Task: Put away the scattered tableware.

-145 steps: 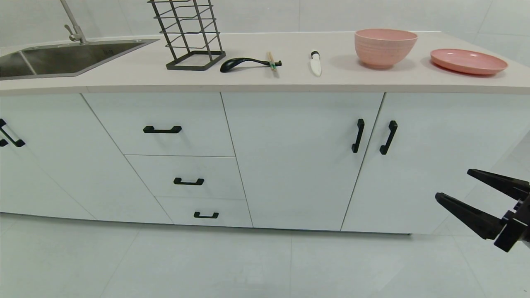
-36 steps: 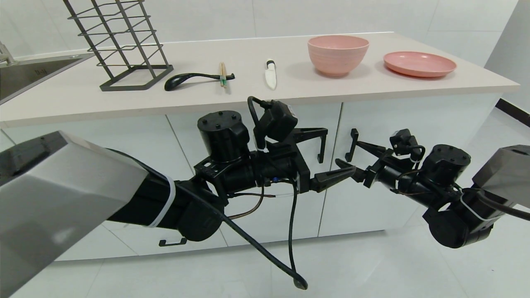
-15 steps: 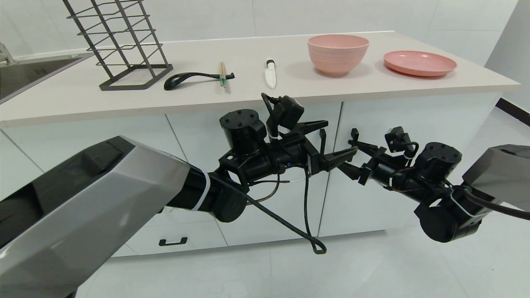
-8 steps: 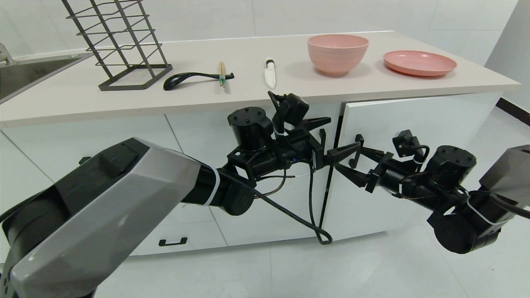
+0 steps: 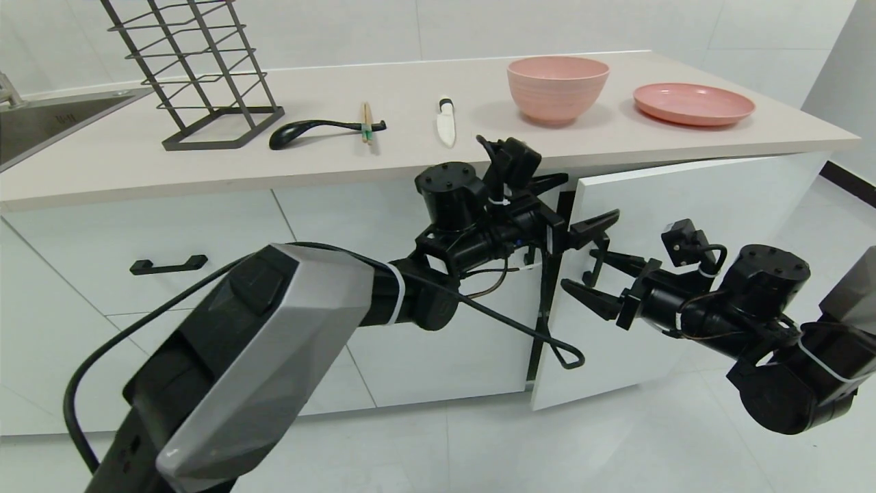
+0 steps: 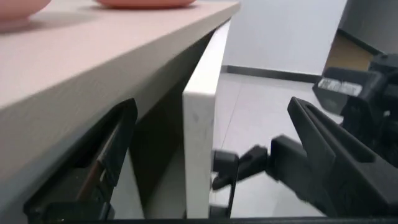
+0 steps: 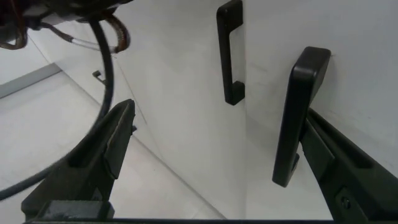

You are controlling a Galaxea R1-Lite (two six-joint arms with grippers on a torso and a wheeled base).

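On the countertop (image 5: pixel 410 147) lie a black spoon (image 5: pixel 308 129), chopsticks (image 5: pixel 367 122), a white knife (image 5: pixel 446 123), a pink bowl (image 5: pixel 558 87) and a pink plate (image 5: pixel 693 104). Below them the right cabinet door (image 5: pixel 684 205) stands ajar. My left gripper (image 5: pixel 575 203) is open, its fingers on either side of that door's free edge (image 6: pixel 202 124). My right gripper (image 5: pixel 592 277) is open just in front of the door, with the black door handle (image 7: pixel 298 112) between its fingers. The left door's handle (image 7: pixel 230 53) shows farther back.
A black wire rack (image 5: pixel 198 75) stands at the counter's back left, beside a steel sink (image 5: pixel 48 120). Drawers with black handles (image 5: pixel 168 263) are left of the cabinet. A loose black cable (image 5: pixel 547 342) hangs from my left arm. Open tiled floor lies in front.
The right cabinet door has swung open over the last second. My left gripper rose and moved right to the door's edge, while my right gripper drew back and down with the handle.
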